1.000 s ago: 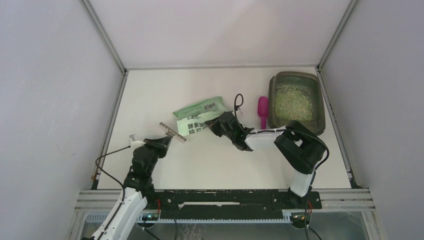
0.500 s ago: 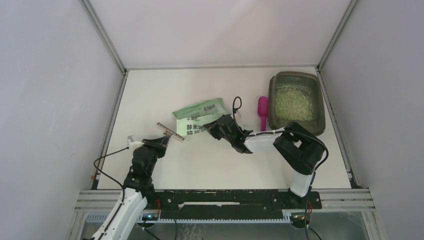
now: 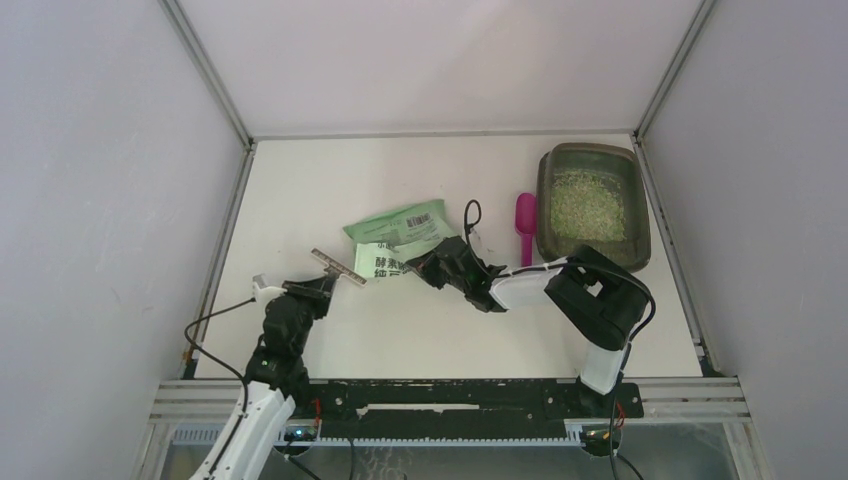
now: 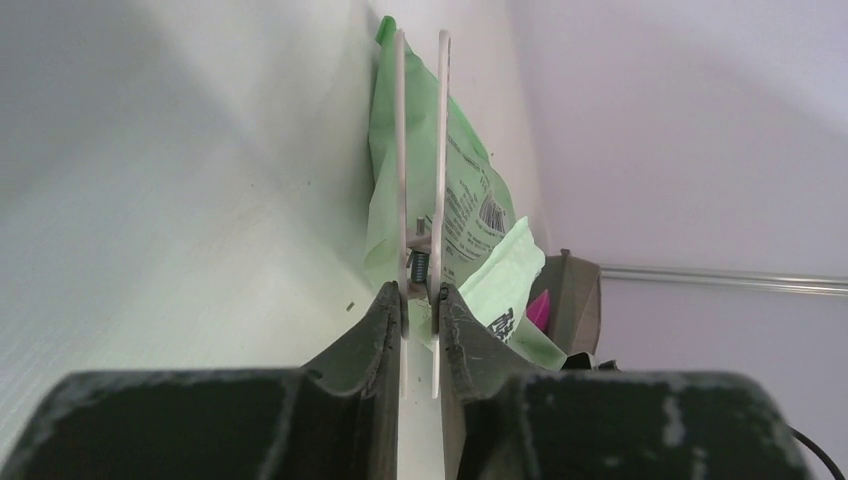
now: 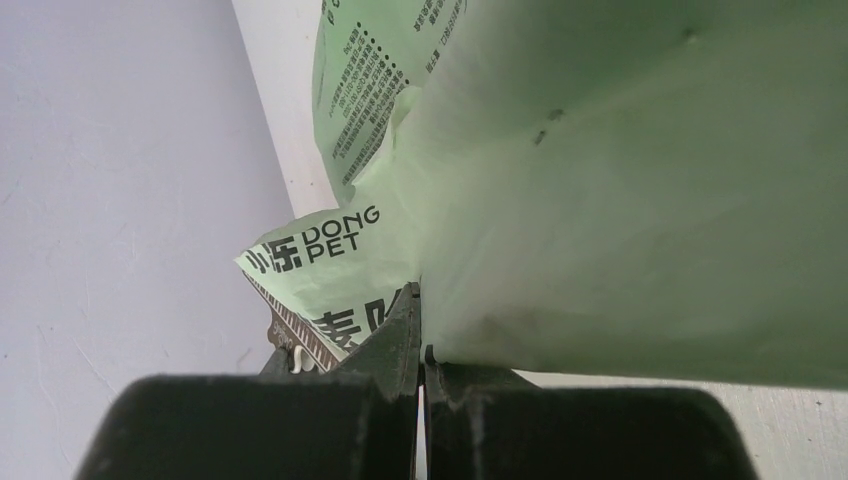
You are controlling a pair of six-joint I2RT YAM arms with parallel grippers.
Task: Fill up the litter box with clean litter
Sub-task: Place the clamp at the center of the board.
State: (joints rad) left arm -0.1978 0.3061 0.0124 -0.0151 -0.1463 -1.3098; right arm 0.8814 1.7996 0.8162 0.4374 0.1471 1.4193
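The top view gives us what neither wrist camera does: both arms together. Nearest, the left arm rises from the near edge of the table [image 3: 420, 335] and leans forward and to the right, with its wrist low. Its wrist view shows the left gripper [image 4: 421, 297] pinched narrowly on the hinge end of a clip [image 4: 441, 150]. The clip's two pale bars run away from the camera, slightly apart, with a spring between them. From above, the clip reads only as one thin strip.

The right arm folds at the elbow and reaches left across the middle of the table. Its wrist view shows the right gripper [image 5: 420, 335] with its jaws pressed together on a fold of the green bag [image 3: 400, 228], print up close. From above, we see the bag crumpled between the two grippers, with the clip's tip near its left edge. We cannot tell whether they touch.

Beyond, a magenta scoop [image 3: 525, 222] lies just left of the box [image 3: 592, 150]. The box sits at the far right corner, with litter [image 3: 585, 205] spread over its floor.
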